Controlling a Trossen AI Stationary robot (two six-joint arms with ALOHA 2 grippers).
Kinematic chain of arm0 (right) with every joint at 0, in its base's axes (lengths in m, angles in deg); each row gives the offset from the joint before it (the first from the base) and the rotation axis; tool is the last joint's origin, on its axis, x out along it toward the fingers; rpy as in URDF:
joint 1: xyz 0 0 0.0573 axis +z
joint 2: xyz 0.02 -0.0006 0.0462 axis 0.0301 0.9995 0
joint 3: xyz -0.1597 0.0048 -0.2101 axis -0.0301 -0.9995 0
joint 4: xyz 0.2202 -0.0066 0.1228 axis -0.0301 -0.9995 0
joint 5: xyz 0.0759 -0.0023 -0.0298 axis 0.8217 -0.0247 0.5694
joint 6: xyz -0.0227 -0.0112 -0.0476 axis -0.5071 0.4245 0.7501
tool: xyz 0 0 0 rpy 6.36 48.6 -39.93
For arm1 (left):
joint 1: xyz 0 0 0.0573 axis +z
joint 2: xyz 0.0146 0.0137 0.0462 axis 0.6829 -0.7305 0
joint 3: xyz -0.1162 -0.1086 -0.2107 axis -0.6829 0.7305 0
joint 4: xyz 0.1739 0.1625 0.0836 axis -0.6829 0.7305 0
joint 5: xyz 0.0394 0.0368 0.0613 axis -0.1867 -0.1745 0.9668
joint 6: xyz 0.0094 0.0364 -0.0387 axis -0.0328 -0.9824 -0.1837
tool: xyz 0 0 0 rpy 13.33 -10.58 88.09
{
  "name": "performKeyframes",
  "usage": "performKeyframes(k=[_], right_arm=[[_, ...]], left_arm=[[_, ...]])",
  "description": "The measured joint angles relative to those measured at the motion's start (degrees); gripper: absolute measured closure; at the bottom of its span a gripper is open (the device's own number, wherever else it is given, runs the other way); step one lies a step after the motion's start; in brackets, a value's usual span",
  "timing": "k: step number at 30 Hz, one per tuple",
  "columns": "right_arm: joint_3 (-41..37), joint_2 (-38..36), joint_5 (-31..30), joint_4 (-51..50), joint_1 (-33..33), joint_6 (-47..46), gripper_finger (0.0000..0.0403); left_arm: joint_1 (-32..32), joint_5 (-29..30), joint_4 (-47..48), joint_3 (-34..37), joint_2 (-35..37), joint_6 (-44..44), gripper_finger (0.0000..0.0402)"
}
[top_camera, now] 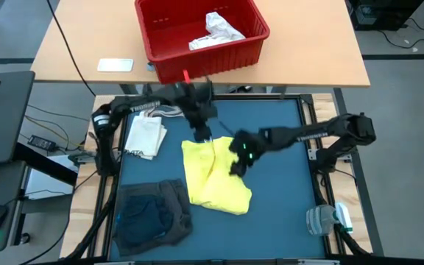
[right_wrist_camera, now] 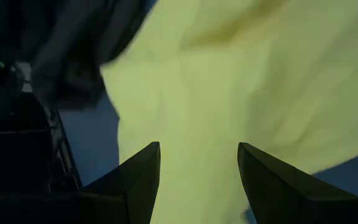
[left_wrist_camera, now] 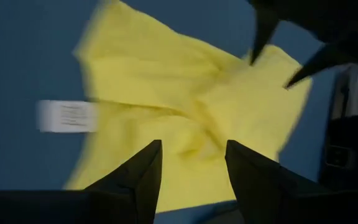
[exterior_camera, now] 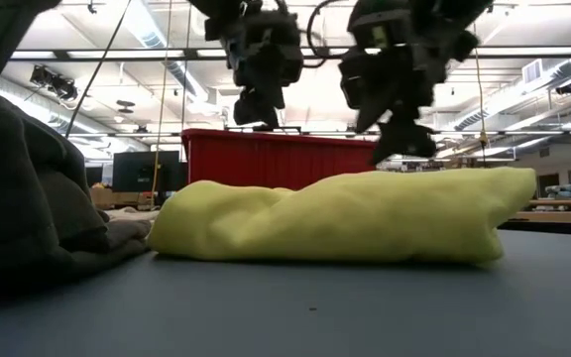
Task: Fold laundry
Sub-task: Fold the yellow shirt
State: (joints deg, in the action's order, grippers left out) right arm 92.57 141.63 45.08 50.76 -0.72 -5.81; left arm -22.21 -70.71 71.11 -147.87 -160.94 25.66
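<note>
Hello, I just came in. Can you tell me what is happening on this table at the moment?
The two robot arms are folding laundry. Both hover over the yellow garment, which lies bunched in the middle of the table. The left gripper is at its far edge and the right gripper above its middle; both are open and hold nothing. A dark grey garment lies at the near left, a cream tote bag at the far left, and a red bin stands behind.

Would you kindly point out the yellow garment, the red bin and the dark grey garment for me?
yellow garment (top_camera: 216, 177): high view, middle of the crumpled cloth.
red bin (top_camera: 201, 48): high view, front wall below the rim.
dark grey garment (top_camera: 153, 213): high view, centre of the folded pile.
</note>
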Motion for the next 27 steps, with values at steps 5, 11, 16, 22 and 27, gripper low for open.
performKeyframes(k=[5,11,16,22,27], right_arm=[[-4.01,0.00,-7.33,4.68,9.25,-5.96,0.0183],[-4.50,0.00,-14.13,6.50,15.58,-8.70,0.0183],[-4.44,-0.02,-14.66,7.19,17.89,-7.27,0.0183],[-3.98,-0.02,-13.69,5.31,17.12,-12.58,0.0183],[-0.39,-1.13,-12.48,1.78,16.09,-15.56,0.0183]], left_arm=[[-7.84,4.01,-10.49,10.97,3.62,9.95,0.0220],[-13.39,7.69,-13.21,20.17,8.47,19.85,0.0221],[-17.62,13.59,-13.45,24.74,15.30,22.65,0.0221],[-14.10,18.48,-16.92,32.50,23.63,21.36,0.0221],[-7.60,16.60,-22.21,39.87,27.09,16.96,0.0221]])
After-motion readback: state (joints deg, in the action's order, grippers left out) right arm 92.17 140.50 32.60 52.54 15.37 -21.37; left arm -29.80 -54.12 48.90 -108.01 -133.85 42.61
